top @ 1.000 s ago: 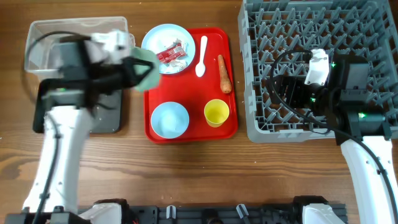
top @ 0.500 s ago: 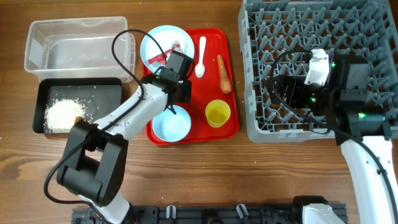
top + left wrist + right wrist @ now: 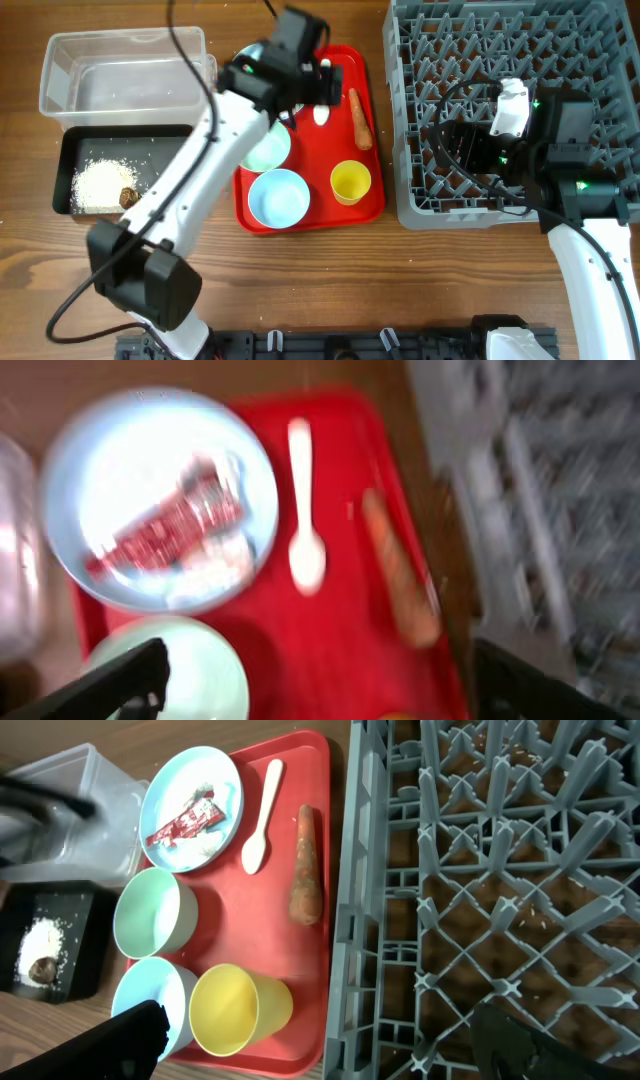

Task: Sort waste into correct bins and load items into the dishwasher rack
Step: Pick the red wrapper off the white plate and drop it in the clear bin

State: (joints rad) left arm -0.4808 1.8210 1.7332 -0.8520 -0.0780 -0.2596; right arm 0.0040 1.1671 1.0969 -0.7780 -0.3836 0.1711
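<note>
Finds the left arm stretched farther than half a second ago, off the middle of the red serving tray [image 3: 370, 205] and up over its 12 o'clock end. Leaves the mint bowl [image 3: 268, 148] in plain sight at the tray's 9 o'clock edge, where the arm lay across then. Sees no change in the right arm or in the other things on the tray. Shows the left hand [image 3: 320, 690] spread wide, fingers at the bottom corners of its blurred wrist view, pinching nothing. Shows the right hand [image 3: 330, 1045] spread wide too, over the 9 o'clock side of the grey dishwasher rack [image 3: 560, 30]. Leaves little open room on the tray: pale blue plate [image 3: 130, 450] at 11 o'clock, mint bowl just beside it, blue bowl [image 3: 278, 197] at 7, yellow cup [image 3: 348, 181] at 5. Keeps only a narrow strip of counter [image 3: 300, 280] between tray and rack, with wider bare wood along 6 o'clock. Sets the clear tub [image 3: 120, 80] at the counter's 10 o'clock and the black tray [image 3: 170, 145] at 9, the latter holding rice grains [image 3: 95, 183] and a brown lump [image 3: 128, 197]. From the left hand, puts the red snack wrapper [image 3: 165, 530] at 11 o'clock on the plate, the white spoon [image 3: 303, 500] at 12 and the carrot [image 3: 400, 580] at 1, all apart from the fingers.
</note>
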